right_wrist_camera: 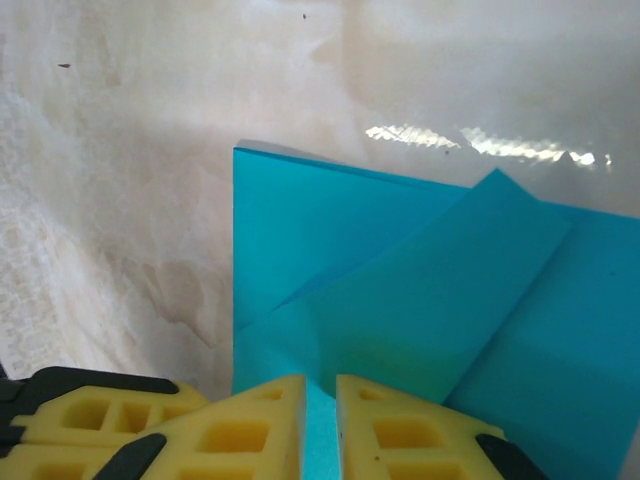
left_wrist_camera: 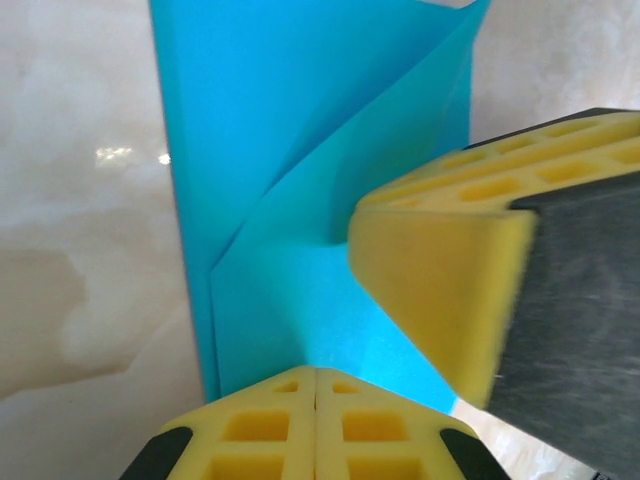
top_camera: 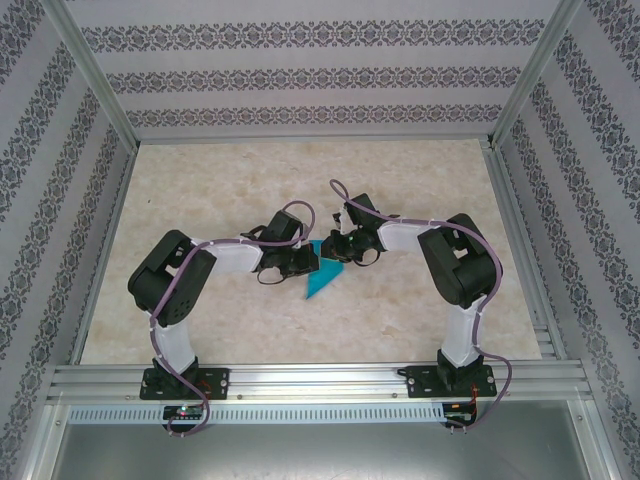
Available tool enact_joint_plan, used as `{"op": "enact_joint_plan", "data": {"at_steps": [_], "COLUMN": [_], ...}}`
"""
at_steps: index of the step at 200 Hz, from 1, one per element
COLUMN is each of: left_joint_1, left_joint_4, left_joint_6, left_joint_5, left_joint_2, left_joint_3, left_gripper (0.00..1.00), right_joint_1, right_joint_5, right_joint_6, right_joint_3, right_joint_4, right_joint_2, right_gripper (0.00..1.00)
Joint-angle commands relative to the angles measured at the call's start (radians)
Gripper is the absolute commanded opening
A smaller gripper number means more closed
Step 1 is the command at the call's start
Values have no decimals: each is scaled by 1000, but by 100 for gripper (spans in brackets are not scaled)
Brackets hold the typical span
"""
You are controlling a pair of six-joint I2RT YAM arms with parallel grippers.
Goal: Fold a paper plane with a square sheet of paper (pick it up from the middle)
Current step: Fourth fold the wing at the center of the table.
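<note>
Left gripper point(left_wrist_camera: 316, 378), its 2 fingers together, rested on the partly folded paper sheet point(left_wrist_camera: 290, 150); right gripper point(right_wrist_camera: 320, 390) was nearly closed, grip unclear. Either sliding could skew the crease.

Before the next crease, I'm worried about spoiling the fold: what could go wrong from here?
The left gripper and right gripper crowd the partly folded sheet; their fingers could collide. A sideways drag might tear the thin paper or skew its diagonal flap.
</note>
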Motion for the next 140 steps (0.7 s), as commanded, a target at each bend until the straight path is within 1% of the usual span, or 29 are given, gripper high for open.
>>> {"op": "enact_joint_plan", "data": {"at_steps": [1,52,87,140], "left_joint_1": [-13,-14,-14,-14], "left_joint_4": [-52,-120,-151,-154], "left_joint_6": [-15,-14,-11,-5], "left_joint_5": [-29,-72,-88,-94], "left_joint_2": [15,20,28,28], "left_joint_3": [-19,-44,-65,-72], "left_gripper": [6,5,4,4], "right_joint_1": [-7,-27,-78,-156], "right_joint_5": [-27,19,37,70], "right_joint_6": [-12,-46,-49,-49], "right_joint_3": [6,53,103,229], "right_joint_4": [38,-24,-31,-70], "right_joint_2": [12,56,96,168], "right_gripper": [16,15,14,15]}}
